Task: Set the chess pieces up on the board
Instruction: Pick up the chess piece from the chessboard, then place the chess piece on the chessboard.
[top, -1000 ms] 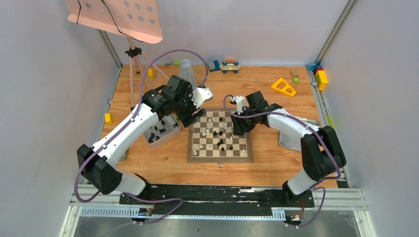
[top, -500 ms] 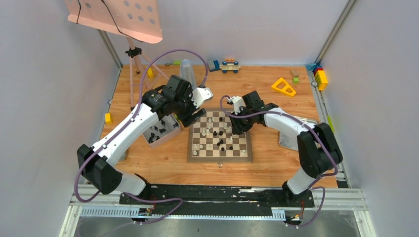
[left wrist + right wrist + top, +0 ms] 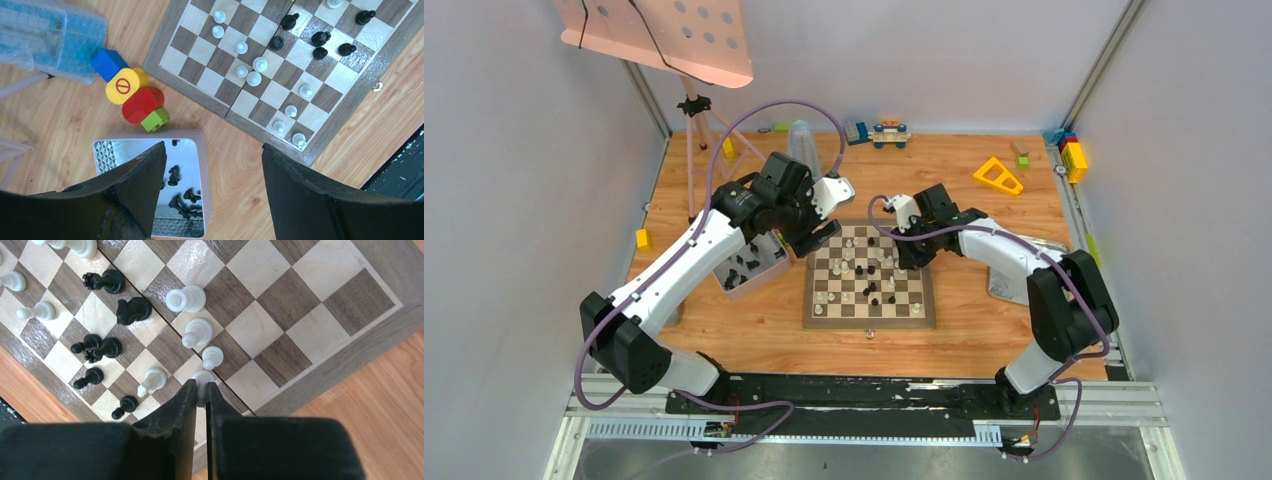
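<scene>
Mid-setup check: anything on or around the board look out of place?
Yes. The chess pieces on the board stand scattered, black and white mixed mid-board rather than in rows. More black pieces sit in the pale pink plastic bin, and toy blocks rest close to the board's corner.

metal tray (image 3: 192,161), toy blocks (image 3: 142,102), pink stand (image 3: 664,35)

Bright, even light fills every view, with soft shadows. The board throws glare in the left wrist view; the right pincer (image 3: 201,389) looks dark and soft-edged.
</scene>
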Robot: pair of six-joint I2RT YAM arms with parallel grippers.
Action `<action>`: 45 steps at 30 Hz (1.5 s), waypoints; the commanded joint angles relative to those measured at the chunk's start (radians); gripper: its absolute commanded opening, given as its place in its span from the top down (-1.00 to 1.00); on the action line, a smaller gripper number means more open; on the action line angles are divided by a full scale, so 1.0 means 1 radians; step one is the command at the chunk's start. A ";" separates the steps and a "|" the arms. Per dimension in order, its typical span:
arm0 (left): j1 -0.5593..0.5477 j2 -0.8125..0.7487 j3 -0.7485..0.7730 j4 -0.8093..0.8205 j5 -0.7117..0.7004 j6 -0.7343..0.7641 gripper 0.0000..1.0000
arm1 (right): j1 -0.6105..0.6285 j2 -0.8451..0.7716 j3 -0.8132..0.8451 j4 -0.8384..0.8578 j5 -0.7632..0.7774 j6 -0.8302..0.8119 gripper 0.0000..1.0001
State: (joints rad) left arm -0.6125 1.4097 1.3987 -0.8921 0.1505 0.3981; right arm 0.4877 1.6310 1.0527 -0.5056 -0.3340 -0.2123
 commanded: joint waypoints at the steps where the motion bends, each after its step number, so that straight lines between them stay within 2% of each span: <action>1: 0.005 -0.039 -0.004 0.021 -0.006 -0.009 -0.56 | 0.002 -0.105 -0.005 -0.036 0.039 -0.068 0.86; 5: 0.006 -0.041 -0.007 0.026 -0.015 -0.008 -0.57 | 0.002 -0.184 -0.032 -0.090 -0.004 -0.121 0.90; 12: 0.010 -0.046 -0.019 0.044 -0.064 -0.018 -0.74 | 0.020 -0.310 -0.103 -0.159 -0.148 -0.206 0.93; 19: 0.049 -0.039 -0.005 0.052 -0.077 -0.046 -0.96 | 0.133 -0.383 -0.222 -0.093 -0.114 -0.240 0.94; 30: 0.076 -0.036 0.002 0.057 -0.076 -0.058 -1.00 | 0.226 -0.341 -0.264 -0.009 -0.023 -0.240 0.96; 45: 0.076 -0.054 -0.017 0.065 -0.074 -0.045 -1.00 | 0.234 -0.292 -0.265 0.007 0.036 -0.262 0.95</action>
State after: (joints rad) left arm -0.5400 1.4017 1.3819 -0.8692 0.0731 0.3607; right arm 0.7158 1.3415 0.7975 -0.5335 -0.3187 -0.4541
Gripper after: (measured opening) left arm 0.997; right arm 0.106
